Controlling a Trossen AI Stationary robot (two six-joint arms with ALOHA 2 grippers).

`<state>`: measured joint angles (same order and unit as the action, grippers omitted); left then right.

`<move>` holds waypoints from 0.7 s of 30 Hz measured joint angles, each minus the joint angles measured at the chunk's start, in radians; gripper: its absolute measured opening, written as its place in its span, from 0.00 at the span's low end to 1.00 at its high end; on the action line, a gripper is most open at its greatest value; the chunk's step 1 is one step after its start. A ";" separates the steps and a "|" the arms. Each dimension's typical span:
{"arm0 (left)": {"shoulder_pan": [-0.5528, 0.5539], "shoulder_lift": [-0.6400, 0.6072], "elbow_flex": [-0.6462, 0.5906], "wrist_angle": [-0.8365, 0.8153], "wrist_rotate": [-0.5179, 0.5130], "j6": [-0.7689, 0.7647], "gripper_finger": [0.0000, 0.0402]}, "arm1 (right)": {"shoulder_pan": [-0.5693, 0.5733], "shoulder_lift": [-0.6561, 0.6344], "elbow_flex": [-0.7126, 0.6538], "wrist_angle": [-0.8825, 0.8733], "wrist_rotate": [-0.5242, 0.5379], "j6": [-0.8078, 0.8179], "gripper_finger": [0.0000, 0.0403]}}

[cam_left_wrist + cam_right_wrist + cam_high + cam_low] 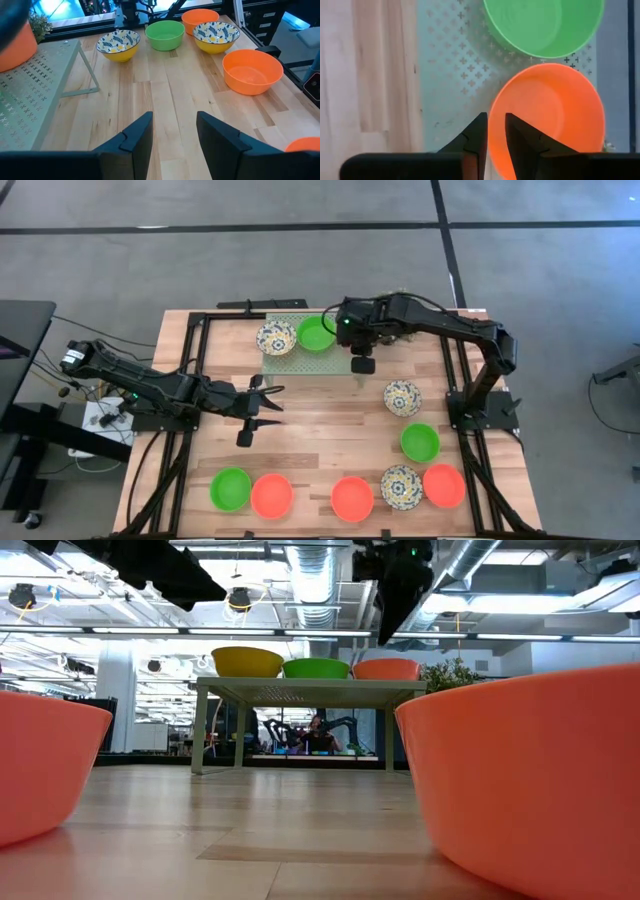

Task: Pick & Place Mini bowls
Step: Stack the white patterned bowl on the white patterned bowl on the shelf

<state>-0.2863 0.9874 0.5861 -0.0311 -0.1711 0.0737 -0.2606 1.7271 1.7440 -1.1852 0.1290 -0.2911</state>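
A pale green perforated stand [285,360] stands at the table's far middle. On its top, resting on their bases, are a patterned mini bowl [276,338], a green one [316,333] and a red-orange one [555,115]. My right gripper [494,131] hangs just above the red-orange bowl's rim, its fingers slightly open and clear of it in the low view [392,615]. My left gripper [262,406] waits open over the left middle of the table, with nothing between its fingers [172,132]. Several more mini bowls stand along the near and right parts of the table.
Near edge: green [231,488], red-orange [271,495], red-orange [352,498], patterned [400,486] and red-orange [444,485] bowls. At the right stand a green [420,442] and a patterned [402,397] bowl. A potted plant [450,675] is beside the stand. Bare wood lies mid-table.
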 joint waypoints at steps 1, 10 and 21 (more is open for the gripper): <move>0.000 0.000 0.000 0.000 0.000 0.000 0.38 | 0.010 0.000 0.018 -0.020 0.000 0.012 0.16; 0.000 0.000 0.000 0.000 0.000 0.000 0.38 | 0.158 0.000 0.150 -0.189 0.001 0.206 0.16; 0.000 0.000 0.000 0.049 0.000 -0.055 0.38 | 0.279 -0.025 0.136 -0.296 0.000 0.380 0.16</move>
<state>-0.2863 0.9874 0.5861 0.0180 -0.1711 0.0184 0.0187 1.7024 1.8802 -1.4809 0.1294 0.0887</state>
